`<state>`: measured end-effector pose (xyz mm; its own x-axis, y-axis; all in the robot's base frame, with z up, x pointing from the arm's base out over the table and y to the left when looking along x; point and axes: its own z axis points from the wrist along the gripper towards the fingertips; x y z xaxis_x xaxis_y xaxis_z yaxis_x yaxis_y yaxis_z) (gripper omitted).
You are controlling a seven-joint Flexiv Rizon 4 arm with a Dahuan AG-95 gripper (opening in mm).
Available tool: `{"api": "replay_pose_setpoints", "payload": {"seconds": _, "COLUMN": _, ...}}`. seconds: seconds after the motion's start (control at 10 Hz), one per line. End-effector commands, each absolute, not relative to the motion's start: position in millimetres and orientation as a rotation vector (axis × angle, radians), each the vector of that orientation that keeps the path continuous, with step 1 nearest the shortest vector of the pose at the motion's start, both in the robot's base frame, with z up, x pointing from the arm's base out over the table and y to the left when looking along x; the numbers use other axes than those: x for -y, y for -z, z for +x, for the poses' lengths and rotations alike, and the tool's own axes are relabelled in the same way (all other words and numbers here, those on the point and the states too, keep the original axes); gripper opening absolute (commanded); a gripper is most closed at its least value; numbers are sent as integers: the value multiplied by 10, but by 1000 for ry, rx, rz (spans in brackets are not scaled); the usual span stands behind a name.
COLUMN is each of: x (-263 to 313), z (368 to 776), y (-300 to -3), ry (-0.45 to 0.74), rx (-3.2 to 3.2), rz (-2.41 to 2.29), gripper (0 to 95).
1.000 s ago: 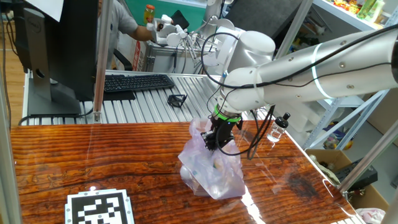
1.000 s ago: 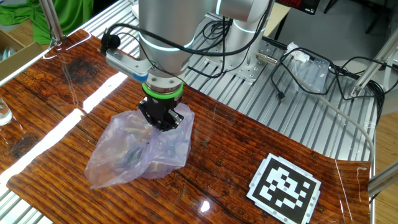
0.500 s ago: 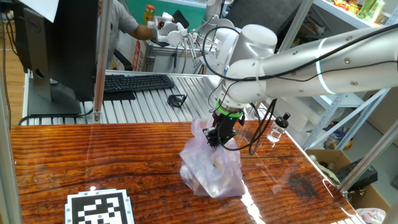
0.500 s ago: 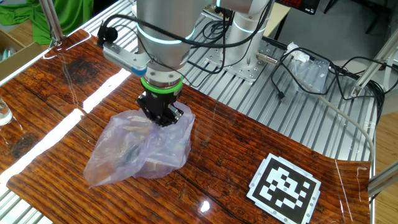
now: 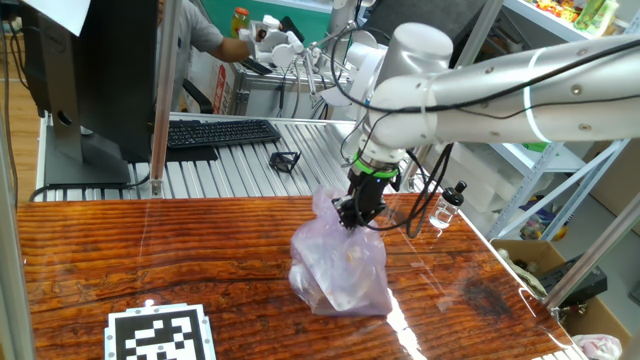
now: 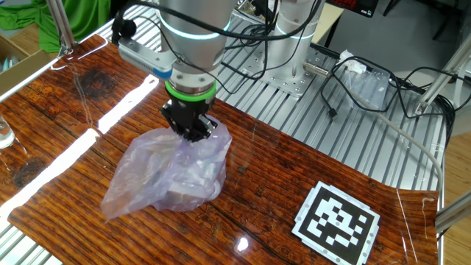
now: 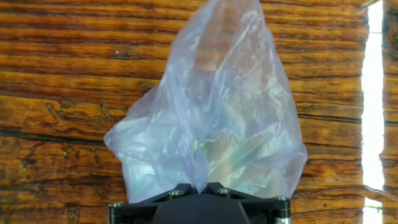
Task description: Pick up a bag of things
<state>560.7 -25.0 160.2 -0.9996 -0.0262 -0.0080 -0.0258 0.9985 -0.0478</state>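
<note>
The bag of things [image 5: 338, 262] is a crinkly translucent pale pink-lilac plastic bag with greenish and white items showing through. It stands on the wooden table, its top drawn up into a peak. It also shows in the other fixed view [image 6: 171, 173] and fills the hand view [image 7: 211, 124]. My gripper [image 5: 351, 216] is shut on the bunched top of the bag, also seen in the other fixed view [image 6: 188, 131]. In the hand view the gripper [image 7: 199, 185] pinches a thin fold of plastic between closed jaws. The bag's bottom still rests on the table.
A black-and-white marker card [image 5: 160, 335] lies at the table's front left; it also shows in the other fixed view [image 6: 337, 221]. A small clear bottle [image 5: 446, 206] stands by the table's right edge. A keyboard [image 5: 222, 131] and a monitor sit behind on the metal bench.
The gripper has risen a little with the bag's top held, stretching the bag taller. The arm's wrist has lifted and shifted slightly to the right in one fixed view.
</note>
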Motion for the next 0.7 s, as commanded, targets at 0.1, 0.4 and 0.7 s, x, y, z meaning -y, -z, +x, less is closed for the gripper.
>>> {"api": "replay_pose_setpoints", "payload": {"seconds": 0.1, "x": 248, "z": 5600, "y": -1649, "ry": 79, "rx": -3136, "rz": -48, "gripper": 0}}
{"api": "replay_pose_setpoints", "payload": {"seconds": 0.4, "x": 225, "z": 5579, "y": -1791, "ry": 90, "rx": -3152, "rz": -47, "gripper": 0}}
{"api": "replay_pose_setpoints", "payload": {"seconds": 0.7, "x": 228, "z": 5554, "y": -1929, "ry": 113, "rx": -3167, "rz": -58, "gripper": 0}}
